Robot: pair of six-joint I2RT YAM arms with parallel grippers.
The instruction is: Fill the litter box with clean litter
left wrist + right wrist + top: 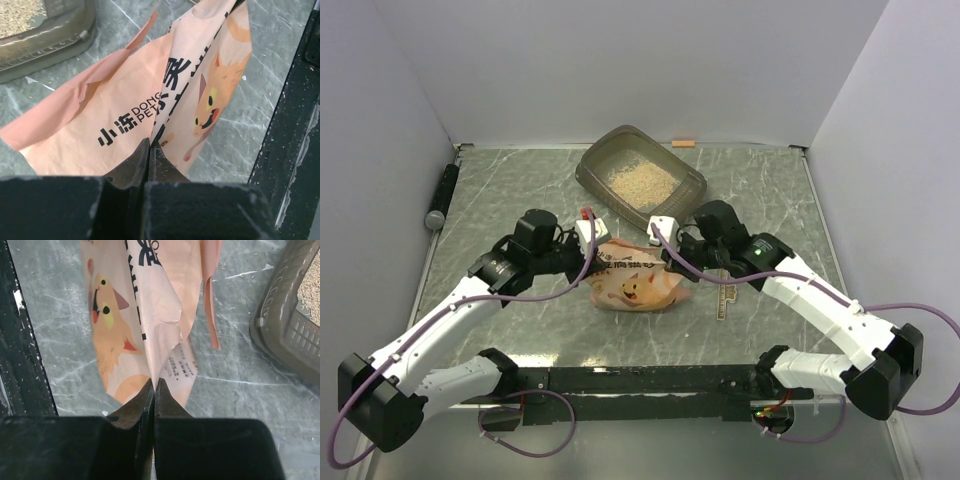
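At left jaws: your left gripper point(150, 143) has them pressed together on a fold of the pink bag point(95, 105), just below its dark print.
At right jaws: your right gripper point(153, 383) is pinched tight too, on the bag's opposite edge, where the plastic is creased and torn.
Pink bag: held between your two grippers, crumpled, with a loose strip hanging off one side. You can't tell from these views whether its underside touches the table point(500, 200).
Litter box point(588, 172): just past the bag toward the back wall. It is near the bag but apart from it, and it sits at an angle to the table edges.
Clean litter point(640, 182): pale tan layer covering part of the floor of the litter box.
Black cylinder point(443, 195): lying along your left table edge, well apart from the bag.
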